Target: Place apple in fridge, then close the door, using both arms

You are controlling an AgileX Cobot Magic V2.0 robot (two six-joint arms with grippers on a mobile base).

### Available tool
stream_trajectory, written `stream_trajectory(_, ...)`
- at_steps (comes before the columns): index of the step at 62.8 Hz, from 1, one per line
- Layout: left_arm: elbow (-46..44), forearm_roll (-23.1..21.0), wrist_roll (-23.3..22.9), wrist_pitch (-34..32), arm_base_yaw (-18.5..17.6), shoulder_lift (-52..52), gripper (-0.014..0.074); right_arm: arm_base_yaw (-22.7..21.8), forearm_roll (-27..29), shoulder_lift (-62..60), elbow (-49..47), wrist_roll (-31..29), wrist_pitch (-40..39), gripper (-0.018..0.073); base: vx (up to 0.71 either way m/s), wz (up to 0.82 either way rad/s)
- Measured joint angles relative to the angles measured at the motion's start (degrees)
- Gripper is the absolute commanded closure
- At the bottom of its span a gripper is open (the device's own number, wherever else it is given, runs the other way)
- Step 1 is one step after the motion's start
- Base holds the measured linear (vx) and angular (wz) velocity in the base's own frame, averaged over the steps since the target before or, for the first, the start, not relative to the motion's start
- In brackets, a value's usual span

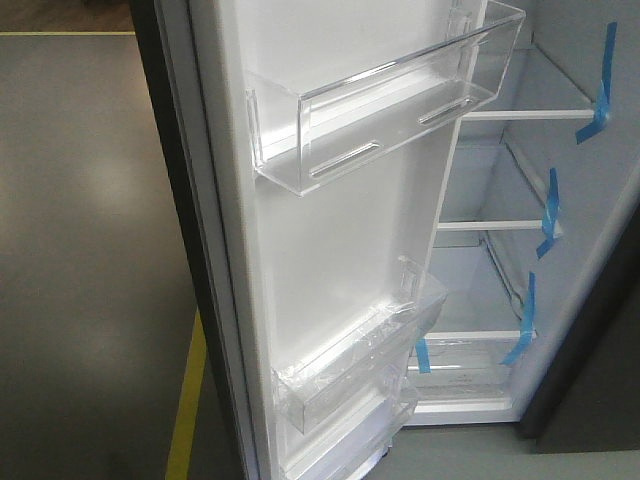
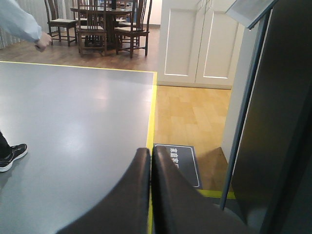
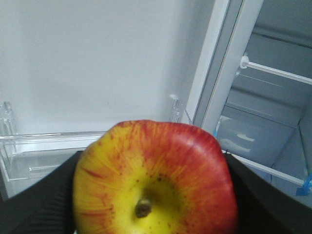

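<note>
A red and yellow apple [image 3: 156, 178] fills the bottom of the right wrist view, stem end toward the camera, with my right gripper [image 3: 155, 195] shut on it between two black fingers [image 3: 39, 200]. Behind it is the white inner face of the open door [image 3: 97, 63] and the fridge [image 3: 273, 97] interior at right. The front view shows the door [image 1: 330, 240] swung wide, with clear bins, and the fridge [image 1: 590, 200] shelves with blue tape. My left gripper [image 2: 150, 153] is shut and empty, beside the door's dark outer face [image 2: 278, 122].
A clear upper bin [image 1: 380, 100] and a lower bin [image 1: 350, 360] jut out from the door. Grey floor with a yellow line [image 2: 152, 107], a floor sign [image 2: 183, 163], white cabinets [image 2: 200, 44], a dining set [image 2: 105, 24] and a person's shoe [image 2: 12, 156] lie beyond.
</note>
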Motion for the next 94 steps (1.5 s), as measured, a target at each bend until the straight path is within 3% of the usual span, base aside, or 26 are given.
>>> stream_trajectory(94,0.0,0.0,0.0,0.0,0.0,0.0,0.0603,0.0,0.0,0.0,0.0,0.0,0.0,0.0536,0.00,0.00)
